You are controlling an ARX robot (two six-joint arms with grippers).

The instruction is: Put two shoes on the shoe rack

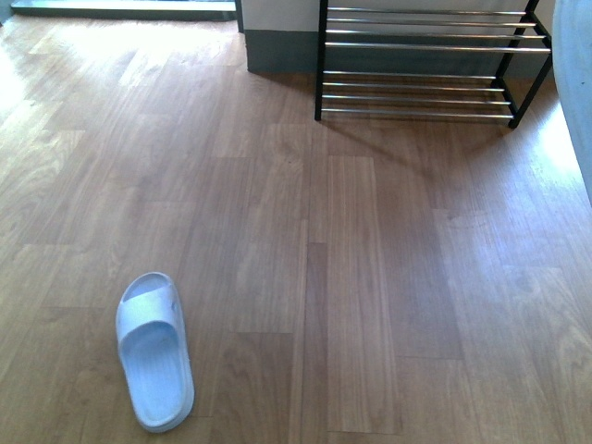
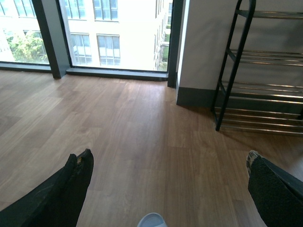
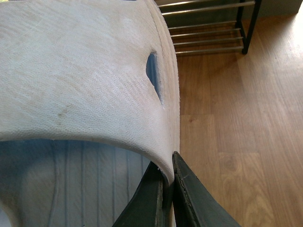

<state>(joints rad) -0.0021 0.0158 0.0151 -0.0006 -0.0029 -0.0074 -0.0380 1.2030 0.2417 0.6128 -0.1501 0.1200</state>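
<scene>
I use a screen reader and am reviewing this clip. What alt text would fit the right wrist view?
The right gripper is shut on the strap edge of a pale blue slide slipper, which fills most of the picture. Past it, wooden floor reaches the shoe rack, black-framed with chrome rods.

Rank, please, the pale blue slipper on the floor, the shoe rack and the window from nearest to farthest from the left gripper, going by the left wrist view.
From the left gripper:
1. Slipper: on the floor, well below and ahead of the open fingers.
2. Shoe rack: further ahead, against the wall.
3. Window: farthest, beyond the wall corner.
</scene>
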